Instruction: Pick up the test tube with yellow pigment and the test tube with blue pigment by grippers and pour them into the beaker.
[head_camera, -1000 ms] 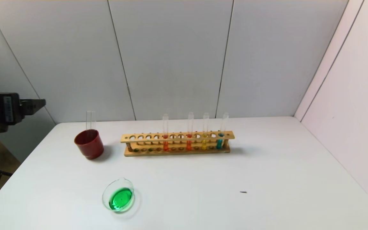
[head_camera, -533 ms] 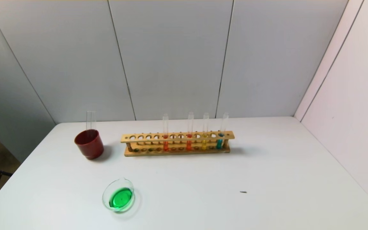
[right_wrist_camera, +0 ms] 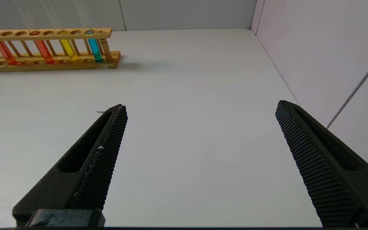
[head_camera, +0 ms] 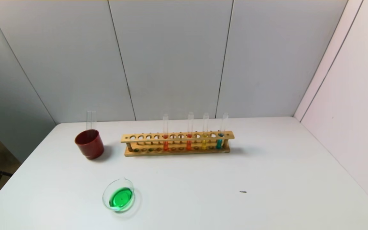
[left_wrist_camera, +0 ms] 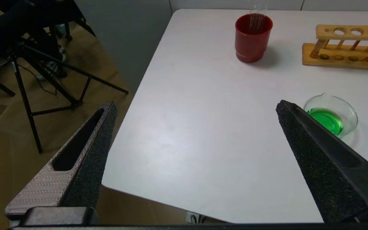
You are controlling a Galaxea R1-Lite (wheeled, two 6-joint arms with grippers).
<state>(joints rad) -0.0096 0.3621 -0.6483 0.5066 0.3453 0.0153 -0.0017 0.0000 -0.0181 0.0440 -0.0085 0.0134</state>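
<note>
- Both pincers I see spread wide, holding nothing: left pincer (left_wrist_camera: 195,107) over the white desk (head_camera: 267,166) edge, right pincer (right_wrist_camera: 200,107) above bare desk.
- Low clear glass beaker (head_camera: 118,195) of green liquid sits at 7 o'clock from the wooden tube rack (head_camera: 177,143).

The left arm's black, textured-fingered end effector (left_wrist_camera: 196,108) hangs with its jaws spread wide and empty over the white surface (left_wrist_camera: 200,134) near its edge. The low clear glass beaker (left_wrist_camera: 331,115) holding green liquid sits beside one finger. Beyond the beaker stand a dark red plastic cup (left_wrist_camera: 253,37) and a wooden tube rack's end (left_wrist_camera: 347,48).
</note>
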